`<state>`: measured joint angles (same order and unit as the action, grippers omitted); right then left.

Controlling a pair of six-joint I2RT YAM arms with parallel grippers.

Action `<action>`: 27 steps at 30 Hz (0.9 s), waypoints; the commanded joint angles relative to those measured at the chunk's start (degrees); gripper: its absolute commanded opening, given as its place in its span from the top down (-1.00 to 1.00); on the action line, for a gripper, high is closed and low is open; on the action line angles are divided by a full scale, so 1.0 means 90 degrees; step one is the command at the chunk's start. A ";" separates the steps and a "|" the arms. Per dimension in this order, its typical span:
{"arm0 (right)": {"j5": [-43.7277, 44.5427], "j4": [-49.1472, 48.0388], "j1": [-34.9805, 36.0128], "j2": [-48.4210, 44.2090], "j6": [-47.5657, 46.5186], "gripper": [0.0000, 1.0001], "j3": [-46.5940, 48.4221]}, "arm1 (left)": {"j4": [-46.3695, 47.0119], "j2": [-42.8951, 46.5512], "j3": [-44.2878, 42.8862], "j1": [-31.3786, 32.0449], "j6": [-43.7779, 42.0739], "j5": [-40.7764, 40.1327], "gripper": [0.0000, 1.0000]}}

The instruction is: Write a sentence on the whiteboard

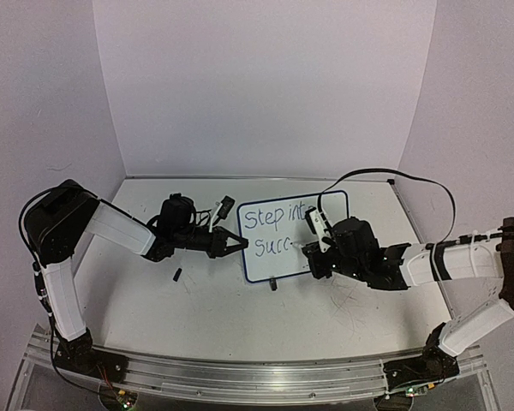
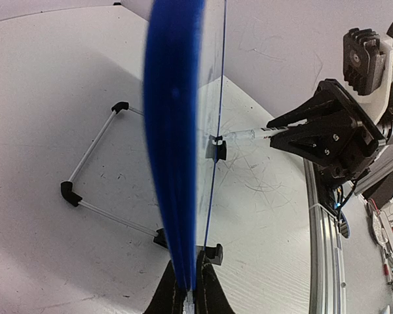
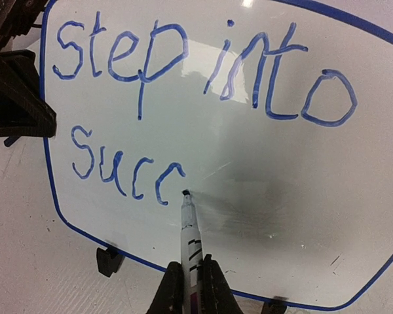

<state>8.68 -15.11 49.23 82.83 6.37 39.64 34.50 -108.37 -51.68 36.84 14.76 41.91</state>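
**Mid-word on the second line**

Nearest: bare bench (image 1: 240,317), with one small black piece (image 1: 178,275) lying on the near side of the left end effector (image 1: 238,242). Left end effector pinched tight on the left edge of the single whiteboard (image 1: 278,265), board standing upright. Right end effector (image 3: 190,288) closed narrow on one marker (image 3: 188,226), tip against the board face straight ahead of the fingers. Just left of that tip: the sentence (image 3: 141,85), blue, in two lines, "Step into" above and "Succ" below. Two black feet (image 3: 110,260) under the board's lower rim, one to either side of the right end effector. Farthest, beyond the board: one wire stand (image 2: 95,140) flat on the bench.
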 commanded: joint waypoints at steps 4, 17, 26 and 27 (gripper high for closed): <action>0.0688 0.0019 -0.0014 -0.0163 0.0166 1.00 0.0090 | -0.0621 -0.0003 -0.0017 -0.0058 -0.0411 -0.0640 1.00; 0.0849 -0.0159 -0.0015 -0.0170 0.0236 1.00 0.0055 | -0.0638 0.0000 -0.0019 -0.0060 -0.0419 -0.0621 1.00; 0.0809 -0.0291 -0.0016 -0.0129 0.0211 1.00 0.0087 | -0.0644 -0.0020 -0.0038 -0.0060 -0.0428 -0.0603 1.00; 0.0793 -0.0296 -0.0019 -0.0109 0.0210 1.00 0.0101 | -0.0641 -0.0019 -0.0036 -0.0059 -0.0429 -0.0600 1.00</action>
<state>12.52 -15.37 49.54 82.28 7.77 39.62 34.47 -108.36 -51.75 36.84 14.79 41.89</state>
